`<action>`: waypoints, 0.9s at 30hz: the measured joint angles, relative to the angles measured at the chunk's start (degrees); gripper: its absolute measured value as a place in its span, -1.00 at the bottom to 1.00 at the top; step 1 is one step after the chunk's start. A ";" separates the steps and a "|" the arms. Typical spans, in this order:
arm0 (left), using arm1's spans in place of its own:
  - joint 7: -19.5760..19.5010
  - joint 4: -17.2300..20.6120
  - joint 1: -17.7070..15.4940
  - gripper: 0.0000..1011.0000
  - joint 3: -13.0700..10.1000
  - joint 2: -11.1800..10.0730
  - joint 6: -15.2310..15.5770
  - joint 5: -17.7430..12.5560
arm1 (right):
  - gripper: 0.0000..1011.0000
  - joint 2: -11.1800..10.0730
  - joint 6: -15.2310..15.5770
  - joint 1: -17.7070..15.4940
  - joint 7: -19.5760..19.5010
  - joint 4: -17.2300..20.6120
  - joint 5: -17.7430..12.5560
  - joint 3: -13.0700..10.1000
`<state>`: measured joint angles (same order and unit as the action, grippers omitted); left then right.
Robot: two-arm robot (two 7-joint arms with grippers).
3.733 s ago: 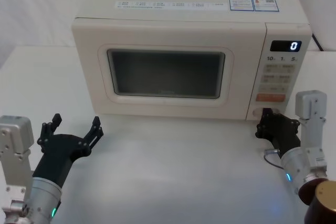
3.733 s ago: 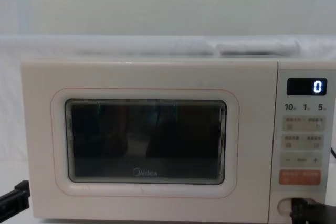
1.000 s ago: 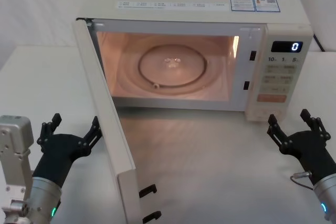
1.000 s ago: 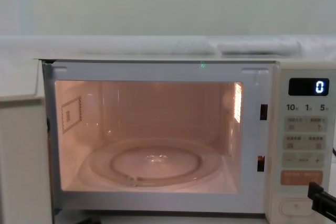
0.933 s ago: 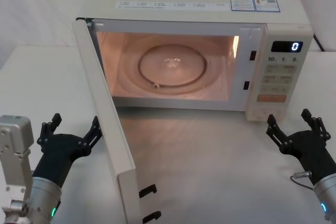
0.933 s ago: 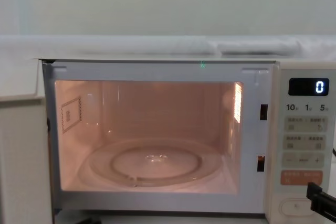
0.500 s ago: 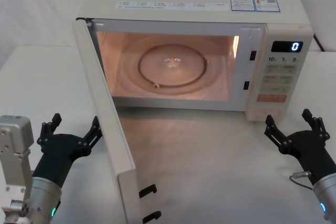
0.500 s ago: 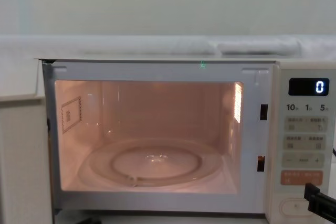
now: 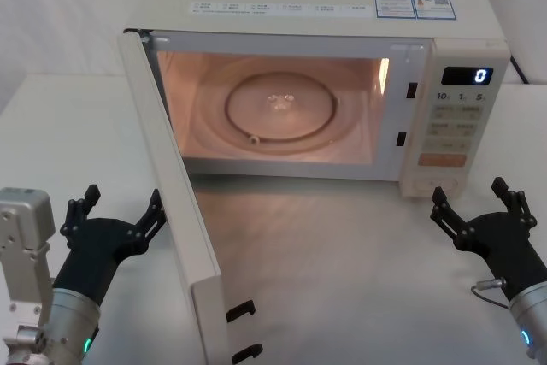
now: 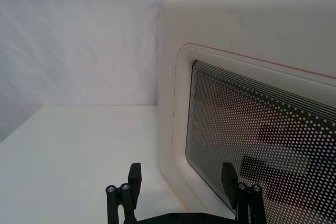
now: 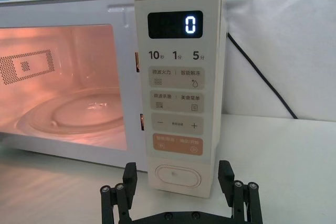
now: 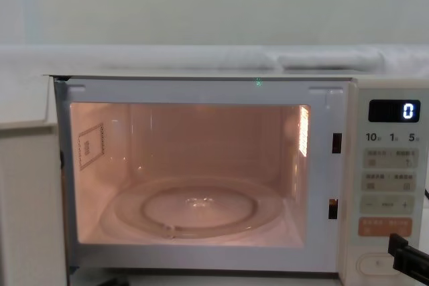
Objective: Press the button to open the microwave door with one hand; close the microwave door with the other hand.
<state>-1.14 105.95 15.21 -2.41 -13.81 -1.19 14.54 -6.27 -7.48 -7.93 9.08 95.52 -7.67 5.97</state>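
Microwave door (image 9: 175, 211) swung wide from the lit microwave (image 9: 325, 19) on the table (image 9: 359, 279), left gripper (image 9: 118, 208) just beside its outer face, right gripper (image 9: 477, 205) near the button (image 11: 174, 174), jaws wide on both.

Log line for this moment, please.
microwave door: open | button: released | right gripper: open, before panel | left gripper: open, beside door

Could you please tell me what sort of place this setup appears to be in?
Probably a robot test bench, not a home kitchen: one microwave with its microwave door open stands on a bare white table before white backdrop cloth.
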 joint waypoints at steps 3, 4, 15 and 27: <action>0.00 0.00 0.00 0.98 0.00 0.00 0.00 0.00 | 0.98 0.00 0.00 0.00 -0.01 0.00 0.00 0.00; 0.00 0.00 0.00 0.98 0.00 0.00 0.00 0.00 | 0.98 0.00 0.00 0.00 -0.02 0.00 0.00 0.00; 0.00 0.00 0.00 0.98 0.00 0.00 0.00 0.00 | 0.98 0.00 0.00 0.00 -0.04 0.00 0.00 0.00; 0.00 0.00 0.00 0.98 0.00 0.00 0.00 0.00 | 0.98 0.00 -0.01 0.00 -0.04 0.00 0.00 0.00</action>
<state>-1.14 105.95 15.21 -2.41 -13.81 -1.19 14.54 -6.27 -7.49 -7.93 9.04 95.52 -7.68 5.97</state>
